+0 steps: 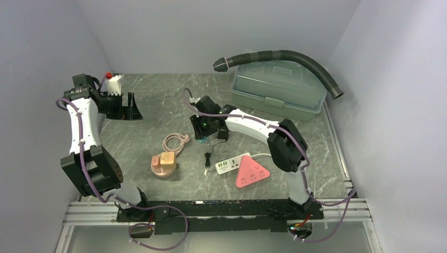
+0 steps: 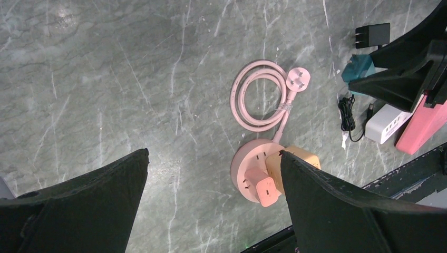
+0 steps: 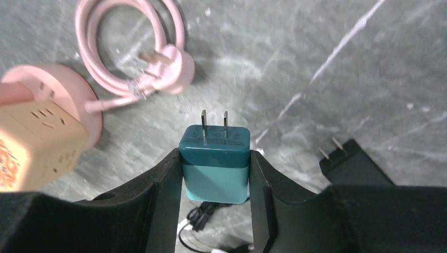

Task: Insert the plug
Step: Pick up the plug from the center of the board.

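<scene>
Right wrist view shows the right gripper (image 3: pixel 215 158) clamped on a teal two-prong charger plug (image 3: pixel 214 168), prongs pointing away from the fingers, over the grey marble table (image 3: pixel 342 63); a black adapter (image 3: pixel 350 161) lies just beside it; a round pink socket hub (image 3: pixel 58 89) sits on the other side; the left gripper (image 2: pixel 213 158) hangs wide open, holding nothing.

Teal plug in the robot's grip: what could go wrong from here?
The right tool pinches the teal plug only by its sides, so it might twist or slip when pushed. Its prongs could miss the slots and shove the white power strip. The black adapter lying close by could get knocked.
</scene>
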Tool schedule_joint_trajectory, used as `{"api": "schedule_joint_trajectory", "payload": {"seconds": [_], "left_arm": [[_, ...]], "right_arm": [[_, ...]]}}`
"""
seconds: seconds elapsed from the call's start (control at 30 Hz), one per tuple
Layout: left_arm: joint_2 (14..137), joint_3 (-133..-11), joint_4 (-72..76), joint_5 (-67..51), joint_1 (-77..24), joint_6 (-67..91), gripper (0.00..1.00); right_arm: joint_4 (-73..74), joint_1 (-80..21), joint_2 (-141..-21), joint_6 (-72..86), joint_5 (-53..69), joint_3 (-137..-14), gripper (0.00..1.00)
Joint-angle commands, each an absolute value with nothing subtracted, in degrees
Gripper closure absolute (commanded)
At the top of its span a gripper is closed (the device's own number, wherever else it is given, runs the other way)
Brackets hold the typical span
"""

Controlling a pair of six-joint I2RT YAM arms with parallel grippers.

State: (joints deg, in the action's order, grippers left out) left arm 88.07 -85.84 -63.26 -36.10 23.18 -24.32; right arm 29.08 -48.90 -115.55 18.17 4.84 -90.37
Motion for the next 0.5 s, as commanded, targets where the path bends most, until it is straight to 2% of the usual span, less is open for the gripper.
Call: {"api": "schedule_joint_trajectory", "payload": {"seconds": [0.0, 0.1, 0.33, 0.47], "left_arm": [[87.5, -86.5, -62.8, -36.1, 23.2, -24.5, 0.00], [87.3, -86.3, -63.0, -36.3, 23.1, -24.7, 0.00], [86.0, -84.1, -63.2, -37.4, 21.5, -24.5, 0.00], [85.0, -82.2, -63.1, -37.2, 18.6, -23.9, 0.00]], "right_arm": [[30.4, -48.7, -117.6, 17.1, 3.9, -97.9, 0.83], [31.9, -48.5, -117.8, 16.6, 3.3, -99.0, 0.83], [26.5, -48.5, -111.3, 16.6, 6.0, -88.0, 0.81], [26.8, -48.7, -111.7, 16.2, 7.2, -87.2, 0.78]]}}
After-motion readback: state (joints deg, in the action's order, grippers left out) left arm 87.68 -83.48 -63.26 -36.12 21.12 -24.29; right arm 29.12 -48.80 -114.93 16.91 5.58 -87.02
